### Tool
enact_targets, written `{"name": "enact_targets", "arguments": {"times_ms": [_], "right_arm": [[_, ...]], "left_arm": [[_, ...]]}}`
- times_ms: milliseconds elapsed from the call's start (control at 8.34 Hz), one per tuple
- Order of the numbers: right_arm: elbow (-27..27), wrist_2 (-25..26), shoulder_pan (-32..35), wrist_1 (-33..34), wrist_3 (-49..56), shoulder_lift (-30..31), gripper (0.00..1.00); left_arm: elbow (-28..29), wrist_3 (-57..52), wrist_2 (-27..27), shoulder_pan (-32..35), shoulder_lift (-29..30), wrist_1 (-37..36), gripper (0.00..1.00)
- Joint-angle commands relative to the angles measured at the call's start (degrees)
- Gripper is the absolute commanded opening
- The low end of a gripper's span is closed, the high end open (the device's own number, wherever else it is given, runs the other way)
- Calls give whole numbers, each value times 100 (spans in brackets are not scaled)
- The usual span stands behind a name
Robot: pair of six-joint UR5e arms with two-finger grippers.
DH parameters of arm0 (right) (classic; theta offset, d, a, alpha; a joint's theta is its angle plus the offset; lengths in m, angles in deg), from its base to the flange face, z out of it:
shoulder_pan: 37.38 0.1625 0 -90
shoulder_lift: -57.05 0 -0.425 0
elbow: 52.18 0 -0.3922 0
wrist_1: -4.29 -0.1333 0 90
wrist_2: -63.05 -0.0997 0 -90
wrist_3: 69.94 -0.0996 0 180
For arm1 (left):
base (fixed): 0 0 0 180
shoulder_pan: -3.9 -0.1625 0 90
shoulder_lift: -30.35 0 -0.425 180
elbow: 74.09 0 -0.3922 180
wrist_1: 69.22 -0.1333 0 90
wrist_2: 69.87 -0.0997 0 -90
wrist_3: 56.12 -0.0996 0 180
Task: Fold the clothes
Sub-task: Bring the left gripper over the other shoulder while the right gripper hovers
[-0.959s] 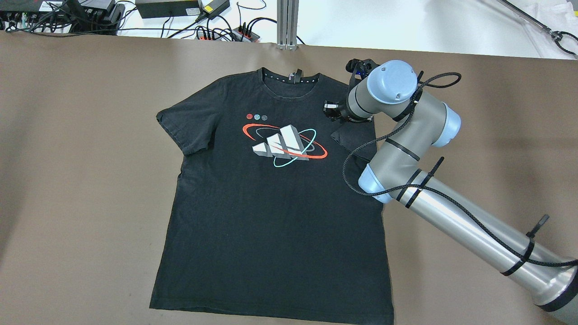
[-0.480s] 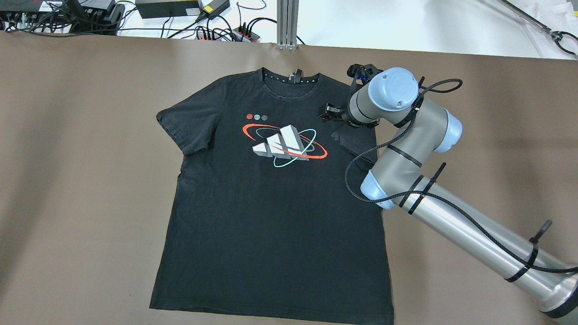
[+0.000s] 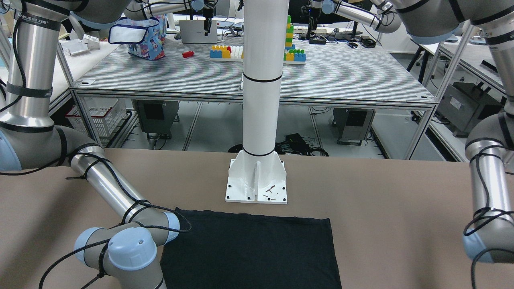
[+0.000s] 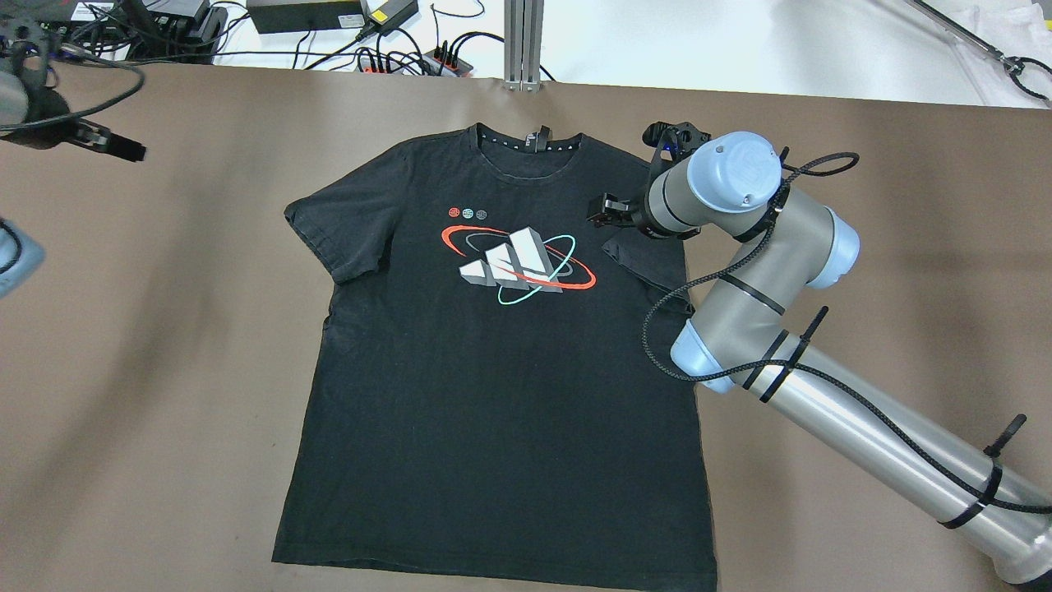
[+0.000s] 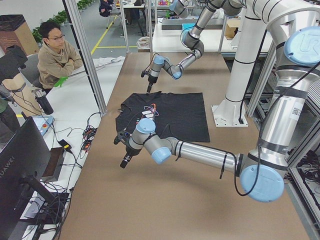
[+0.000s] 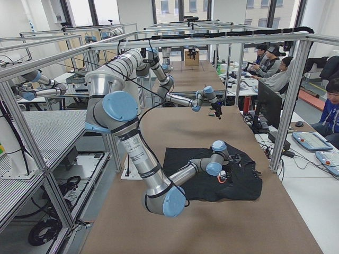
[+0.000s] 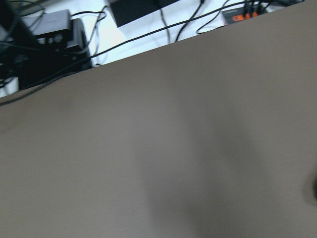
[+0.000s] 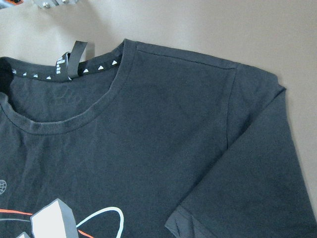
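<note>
On the table: a black T-shirt (image 4: 493, 395) is laid flat, front side up, on the brown table (image 4: 164, 329).
Collar: the collar (image 4: 530, 148) is turned toward the far edge, away from the robot; the bottom hem is nearest the robot.
Print: a white, red and teal print (image 4: 518, 263) is shown on the chest.
Folded sleeve: on the right arm's side, the folded sleeve (image 4: 649, 255) is turned in over the body of the shirt, with its hem lying near the print.
Other sleeve: the other sleeve (image 4: 345, 222) is spread out flat on the table.
Right gripper: the right gripper (image 4: 612, 212) is held over the shoulder, just beside the folded sleeve; its fingers are too small and dark to be judged, so how far they are spread cannot be told, but no fabric is touched.
Left gripper: the left gripper (image 4: 111, 146) is held near the far corner of the table, well apart from the shirt; only a dark bar is seen, so its opening cannot be told.
Pillar: a white pillar (image 3: 261, 100) is bolted to the table near the shirt's hem, not touching it.
Cables: black cables (image 4: 411, 57) are strewn beyond the far edge.
</note>
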Motion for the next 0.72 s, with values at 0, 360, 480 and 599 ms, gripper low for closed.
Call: {"name": "enact_targets", "arguments": {"times_ms": [0, 360, 480, 599], "right_arm": [[-232, -11, -1, -1, 27, 249, 95], [-339, -11, 8, -10, 36, 382, 95], [-339, -11, 0, -10, 36, 382, 95], [-330, -11, -1, -1, 45, 382, 95]], "left_arm": [[1223, 1013, 204, -876, 1324, 45, 71], [1726, 1220, 187, -1248, 1627, 167, 41], [2050, 1220, 143, -1327, 1627, 533, 40], [2297, 1220, 143, -1328, 1697, 763, 39]]}}
